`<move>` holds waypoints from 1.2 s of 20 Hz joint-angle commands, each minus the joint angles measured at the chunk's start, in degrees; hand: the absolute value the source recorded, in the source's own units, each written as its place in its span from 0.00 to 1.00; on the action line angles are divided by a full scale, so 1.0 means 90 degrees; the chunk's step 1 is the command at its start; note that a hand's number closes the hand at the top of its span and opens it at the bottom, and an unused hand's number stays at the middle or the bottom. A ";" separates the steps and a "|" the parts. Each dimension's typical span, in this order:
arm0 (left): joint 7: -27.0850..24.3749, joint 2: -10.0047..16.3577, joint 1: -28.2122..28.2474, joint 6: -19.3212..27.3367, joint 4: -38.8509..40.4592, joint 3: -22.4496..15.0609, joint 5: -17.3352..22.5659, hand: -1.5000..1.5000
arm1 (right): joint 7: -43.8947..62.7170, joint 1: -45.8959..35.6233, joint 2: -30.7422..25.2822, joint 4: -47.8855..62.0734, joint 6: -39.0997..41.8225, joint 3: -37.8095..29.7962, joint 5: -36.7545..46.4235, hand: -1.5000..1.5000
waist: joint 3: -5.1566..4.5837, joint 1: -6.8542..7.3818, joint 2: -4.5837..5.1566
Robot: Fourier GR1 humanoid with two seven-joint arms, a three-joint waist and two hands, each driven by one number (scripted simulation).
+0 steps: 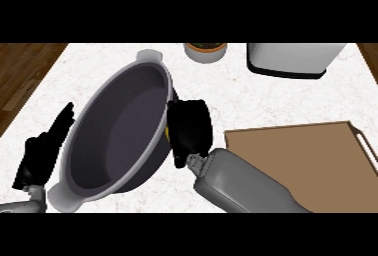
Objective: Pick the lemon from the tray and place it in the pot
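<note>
A large grey pot [122, 135] with a dark inside lies across the left half of the counter, two pale handles at its ends. My right hand [189, 129] is at the pot's right rim, fingers curled; a sliver of yellow lemon [169, 133] shows at its left edge against the rim. The brown tray [310, 160] sits at the right with nothing showing on it. Fingers up, my left hand [43, 152] rests open at the pot's left side.
A small round pot with a brown rim [204, 50] stands at the back of the counter. A white appliance with a dark base [294, 59] is at the back right. Wooden floor shows beyond the counter's left edge.
</note>
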 commanded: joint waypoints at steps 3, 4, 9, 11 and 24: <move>0.0086 -0.0001 -0.0241 0.0001 0.0187 0.0036 0.0013 0.50 | 0.2127 -0.1257 0.0061 -0.0786 -0.0545 0.0822 0.0533 1.00 | -0.0016 -0.0088 0.0003; 0.0071 -0.0171 -0.0199 0.0141 0.0159 -0.0099 -0.0100 0.50 | 0.2396 -0.1224 0.0061 -0.0892 -0.0811 0.1015 0.0479 1.00 | -0.0007 -0.0095 0.0042; 0.0038 -0.0152 -0.0226 0.0114 0.0184 -0.0071 -0.0077 0.50 | 0.3079 -0.1692 0.0059 -0.0935 -0.1370 0.0980 0.0451 1.00 | -0.0009 -0.0024 0.0101; -0.0055 -0.0076 -0.0301 0.0071 0.0193 -0.0030 -0.0071 0.50 | 0.3214 -0.1767 0.0059 -0.0964 -0.1697 0.1013 0.0466 1.00 | -0.0008 -0.0015 0.0122; -0.0191 0.0033 -0.0068 0.0067 0.0144 0.0202 -0.0007 0.50 | 0.3135 -0.2811 0.0058 0.0262 -0.2503 0.0624 0.0099 1.00 | 0.0003 -0.0233 0.0197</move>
